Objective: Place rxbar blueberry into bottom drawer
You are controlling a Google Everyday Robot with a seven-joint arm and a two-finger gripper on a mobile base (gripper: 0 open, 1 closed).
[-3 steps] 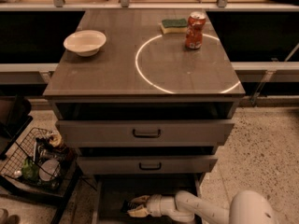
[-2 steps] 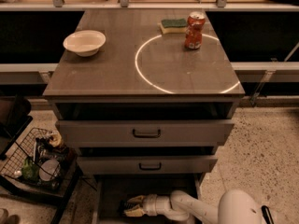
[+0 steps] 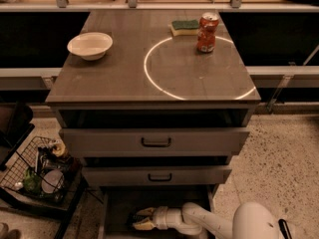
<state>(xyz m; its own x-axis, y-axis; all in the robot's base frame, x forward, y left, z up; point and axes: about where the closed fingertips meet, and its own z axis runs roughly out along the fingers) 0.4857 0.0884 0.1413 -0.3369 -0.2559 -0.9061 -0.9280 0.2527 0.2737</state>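
Camera view: gripper (image 3: 139, 220) low at the foot of the cabinet (image 3: 124, 78), inside the pulled-out bottom drawer (image 3: 117, 208).

Reached in from the cabinet's right front by a white arm (image 3: 199, 220), pointing left across the dark drawer floor. Cannot tell whether clasped on anything or loose. Rxbar blueberry not plainly made out in the shadow there; perhaps the dark sliver at the gripper's tip, so in or just over that lowest tray. Above it on the cabinet front, two grey drawers with dark handles, the upper (image 3: 156, 142) and the middle (image 3: 159, 176), each pulled out slightly. On the cabinet top: a white bowl (image 3: 90, 45) at the left rear, a green-and-yellow sponge (image 3: 184, 26) at the right rear, a red can (image 3: 207, 32) just in front of the sponge, standing on the edge of a thin white ring (image 3: 149, 68). On the floor left of the cabinet, a wire basket (image 3: 30, 173) of odds and ends.
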